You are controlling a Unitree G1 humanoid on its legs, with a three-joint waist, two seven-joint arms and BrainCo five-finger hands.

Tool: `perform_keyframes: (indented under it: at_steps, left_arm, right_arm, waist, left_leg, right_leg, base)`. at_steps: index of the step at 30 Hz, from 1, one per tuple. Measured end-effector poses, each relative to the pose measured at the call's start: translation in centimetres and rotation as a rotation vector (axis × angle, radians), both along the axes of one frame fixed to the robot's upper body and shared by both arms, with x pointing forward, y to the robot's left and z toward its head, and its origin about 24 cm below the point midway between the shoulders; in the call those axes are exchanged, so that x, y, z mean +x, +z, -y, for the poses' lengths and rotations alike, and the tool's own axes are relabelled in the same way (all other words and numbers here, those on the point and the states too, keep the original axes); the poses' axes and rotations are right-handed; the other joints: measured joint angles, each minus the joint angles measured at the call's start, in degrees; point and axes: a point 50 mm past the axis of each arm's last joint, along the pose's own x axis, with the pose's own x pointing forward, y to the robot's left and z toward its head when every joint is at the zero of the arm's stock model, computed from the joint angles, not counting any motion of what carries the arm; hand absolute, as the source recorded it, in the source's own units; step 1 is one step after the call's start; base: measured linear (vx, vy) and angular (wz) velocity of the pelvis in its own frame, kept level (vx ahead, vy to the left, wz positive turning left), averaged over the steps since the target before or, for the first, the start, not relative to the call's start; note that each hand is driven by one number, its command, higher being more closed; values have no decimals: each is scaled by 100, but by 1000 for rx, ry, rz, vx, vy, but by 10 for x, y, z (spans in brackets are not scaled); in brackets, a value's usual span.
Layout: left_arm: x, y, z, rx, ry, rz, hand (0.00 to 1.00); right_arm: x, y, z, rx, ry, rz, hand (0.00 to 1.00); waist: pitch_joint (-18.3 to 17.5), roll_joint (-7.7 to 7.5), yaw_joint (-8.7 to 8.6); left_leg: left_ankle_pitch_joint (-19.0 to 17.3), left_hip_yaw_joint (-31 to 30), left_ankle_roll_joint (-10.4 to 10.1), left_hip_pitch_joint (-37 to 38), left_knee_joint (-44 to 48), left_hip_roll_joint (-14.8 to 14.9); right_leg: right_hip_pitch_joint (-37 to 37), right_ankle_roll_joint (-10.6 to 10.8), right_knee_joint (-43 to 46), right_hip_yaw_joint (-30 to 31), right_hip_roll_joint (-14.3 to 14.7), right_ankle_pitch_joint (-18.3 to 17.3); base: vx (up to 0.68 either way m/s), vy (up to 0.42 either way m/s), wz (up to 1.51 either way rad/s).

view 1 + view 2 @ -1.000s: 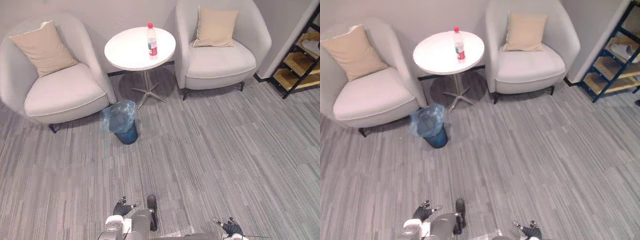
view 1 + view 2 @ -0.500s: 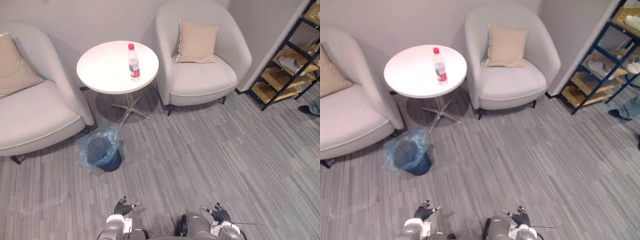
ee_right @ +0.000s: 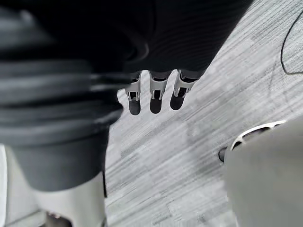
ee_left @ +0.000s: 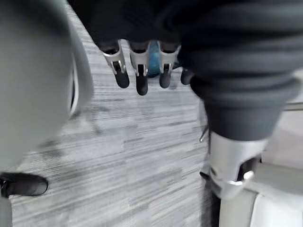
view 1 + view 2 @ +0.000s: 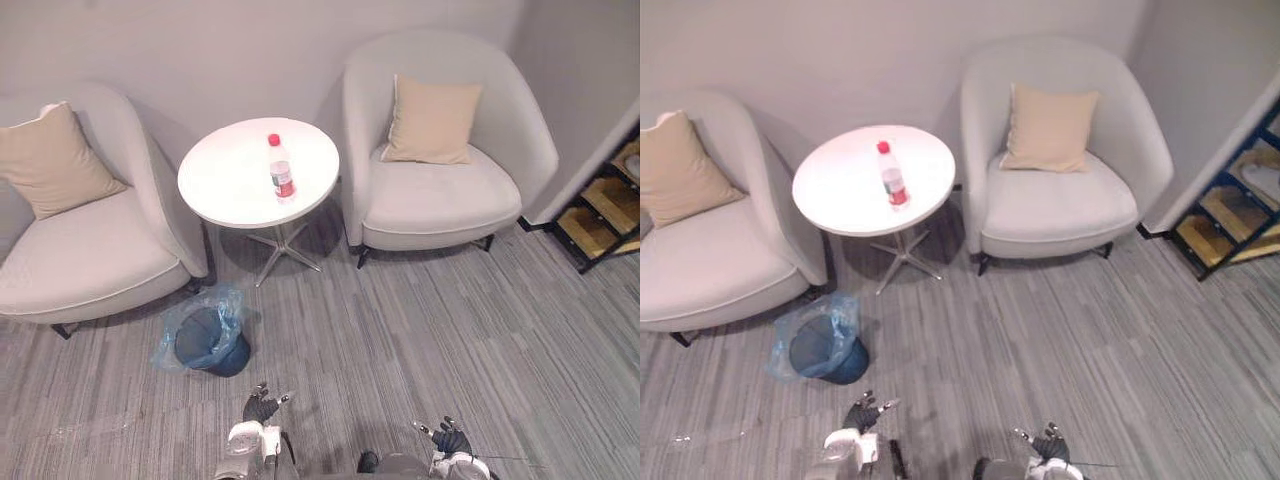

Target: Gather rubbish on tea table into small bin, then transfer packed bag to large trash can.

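Left eye view: a round white table (image 5: 235, 190) stands between two chairs, with one bottle (image 5: 281, 170) upright on it, slightly off the table's centre. The bin (image 5: 212, 345), lined with a blue bag (image 5: 168, 350), sits on the floor near the table's foot, on the robot's side of the table. Both hands hang low and well apart from the table: the left hand (image 5: 260, 407) just on the near side of the bin, the right hand (image 5: 450, 438) farther out. Each wrist view shows its fingers straight and relaxed, clear of the thumb, with nothing held. Assessment: the work is at the approach step of the gathering stage; the bottle appears to be the sole rubbish on the table and has not been touched. The next move calls for closing on the table until the bottle is within reach, then raising one hand above the table's rim to wrap the bottle's body. The bottle is tall and narrow and could tip if nudged.
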Motion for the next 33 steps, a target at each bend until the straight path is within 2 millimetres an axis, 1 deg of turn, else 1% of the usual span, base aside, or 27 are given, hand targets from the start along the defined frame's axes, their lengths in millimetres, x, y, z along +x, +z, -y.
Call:
perform_keyframes:
  at_steps: [1,2,3,4,5,6,7,8,9,10,11,12,13,14,15,16,17,18,19,20,22,23,25,26,29,31,33]
  left_arm:
    - [0,0,1,1,-6,0,0]
    - [0,0,0,11,-30,-3,0]
    - [0,0,-5,24,-37,-6,0]
    - [0,0,-7,30,-37,-8,0]
    - [0,0,-12,44,-38,-9,0]
    - [-1,-1,-12,45,-45,-19,0]
    - [-3,-2,-13,51,-53,-27,0]
    - [-6,-4,-17,65,-68,-44,0]
    - [-9,-5,-20,74,-77,-60,0]
    - [-12,-7,-22,82,-84,-77,0]
    - [-14,-8,-23,85,-83,-87,0]
    - [-18,-9,-25,89,-82,-103,0]
    - [-18,-9,-26,91,-81,-105,0]
    - [-19,-9,-26,90,-80,-106,0]
    - [-21,-10,-25,87,-78,-111,0]
    - [-24,-11,-24,84,-76,-120,0]
    - [-26,-12,-24,84,-76,-125,0]
    - [-28,-12,-26,87,-73,-129,0]
    - [-28,-13,-26,87,-72,-133,0]
    - [-26,-13,-19,70,-73,-128,0]
    - [-23,-12,-10,41,-69,-113,0]
    - [-20,-12,-4,26,-79,-106,0]
    - [-21,-13,0,9,-81,-110,0]
    - [-21,-13,2,3,-81,-110,0]
    - [-15,-10,6,-1,-85,-83,0]
    - [-15,-10,6,0,-86,-83,0]
    - [-15,-10,6,1,-86,-84,0]
  right_arm:
    - [0,0,1,-1,-2,-3,0]
    - [-3,-2,2,-4,0,-22,0]
    - [-5,-4,-3,7,1,-36,0]
    - [-7,-5,-5,13,1,-41,0]
    - [-7,-5,-6,12,14,-44,0]
    - [-6,-5,-6,11,15,-43,0]
    - [-6,-5,-6,11,21,-41,0]
    - [-7,-5,-6,13,21,-42,0]
    - [-7,-5,-6,17,11,-41,0]
    - [-5,-4,-5,13,17,-36,0]
    - [-4,-4,-4,14,23,-37,0]
    - [1,-3,-4,14,36,-34,0]
    - [7,-1,-5,4,54,-15,0]
    - [10,1,-4,-4,69,1,0]
    - [12,3,-2,-14,81,10,0]
    - [14,5,0,-22,90,31,0]
    - [14,5,-1,-22,91,34,0]
    - [11,3,-4,-13,90,27,0]
    - [7,2,-4,-6,69,26,0]
    - [7,3,2,-18,62,21,0]
    - [3,2,9,-15,36,5,0]
    - [1,2,12,-17,25,-4,0]
    - [-1,1,13,-15,19,-14,0]
    - [-3,0,11,-6,8,-13,0]
    - [-5,-1,9,-4,13,-22,0]
    - [-6,-2,9,-8,9,-29,0]
    - [-6,-2,7,-11,5,-32,0]
  waist:
    - [-6,7,5]
    - [-43,-27,132]
    - [-108,-177,140]
    - [-118,-223,129]
    - [-121,-261,133]
    - [-126,-252,130]
    - [-134,-263,132]
    - [-156,-290,126]
    - [-167,-302,102]
    - [-171,-303,82]
    - [-185,-325,76]
    - [-178,-243,34]
    - [-180,-243,-28]
    - [-148,-180,-53]
    - [-114,-94,-71]
    - [-128,-29,-99]
    - [-150,17,-101]
    - [-220,-171,-182]
    - [-222,-125,-196]
    - [-252,30,-144]
    - [-281,109,-117]
    - [-268,136,-167]
    - [-258,137,-198]
    - [-231,90,-175]
    - [-216,57,-106]
    - [-201,17,-79]
    - [-191,10,-71]
  left_leg:
    - [201,-42,-4,11,-384,-102]
    - [816,-116,211,201,-787,-343]
    - [673,-64,331,210,-770,-504]
    - [550,-58,369,160,-633,-538]
    - [283,22,428,135,-329,-548]
    - [114,59,453,245,-250,-554]
    - [-24,123,484,520,-328,-579]
    - [-99,153,510,750,-452,-623]
    - [-164,156,525,947,-541,-665]
    - [-208,138,549,1157,-646,-693]
    - [-211,112,549,1347,-791,-719]
    - [-210,22,548,1607,-1019,-715]
    - [-209,-19,546,1775,-1116,-654]
    - [-209,-34,546,1868,-1113,-571]
    - [-209,-76,546,1961,-1106,-463]
    - [-209,-196,546,2035,-1098,-296]
    - [-209,-254,543,2048,-1097,-251]
    - [-237,-385,428,2121,-1092,-279]
    - [-416,-612,96,2189,-1071,-226]
    - [-437,-687,52,2173,-1081,-69]
    - [-293,-898,-44,2172,-1117,3]
    - [-172,-1022,-138,2181,-1116,68]
    - [-66,-1157,-228,2184,-1030,161]
    - [-10,-1175,-312,2110,-780,195]
    - [46,-986,-380,1513,249,280]
    - [157,-747,-353,1475,348,319]
    - [-188,-463,-188,1472,69,274]
  right_leg:
    - [12,66,-2,26,-24,-17]
    - [53,233,-1,233,-102,-89]
    - [108,312,-59,313,-249,-131]
    - [116,345,-44,336,-291,-148]
    - [74,416,252,512,-375,-191]
    - [-59,452,715,675,-417,-213]
    - [-343,541,1613,865,-483,-194]
    - [-607,780,2333,978,-556,-104]
    - [-810,899,2974,1037,-606,-134]
    - [-1010,874,3467,1004,-638,-223]
    - [-1153,765,3756,886,-676,-325]
    - [-1388,557,3929,621,-673,-494]
    - [-1562,367,3816,423,-623,-625]
    - [-1716,270,3611,391,-521,-706]
    - [-1862,227,3336,411,-378,-741]
    - [-2022,226,2711,570,-123,-649]
    - [-2067,249,2285,691,-22,-485]
    - [-1999,284,1083,1152,88,316]
    - [-1957,114,878,1249,171,1026]
    - [-1903,85,896,1231,287,1064]
    - [-1842,-28,905,1088,326,906]
    - [-1715,-71,874,921,327,818]
    - [-1453,-128,728,679,329,770]
    - [-1228,-152,589,526,314,708]
    - [-934,-157,315,263,215,661]
    - [-754,-161,159,139,155,669]
    - [-565,-140,-108,58,81,756]
  base:
    - [360,181,-23]
    - [387,156,-23]
    - [406,155,-19]
    - [434,142,3]
    - [423,186,-4]
    - [489,236,-18]
    - [462,222,-24]
    - [374,157,-19]
    - [376,96,-4]
    - [311,49,3]
    - [446,23,15]
    - [362,-11,25]
    - [409,-60,29]
    - [321,-121,20]
    - [389,-194,15]
    - [327,-194,18]
    - [346,-218,43]
    - [359,-243,58]
    - [368,-245,52]
    - [344,-234,33]
    - [265,-196,29]
    - [239,-208,67]
    - [194,-179,76]
    - [99,-125,78]
    - [45,-62,66]
    - [27,-6,49]
    - [18,37,32]
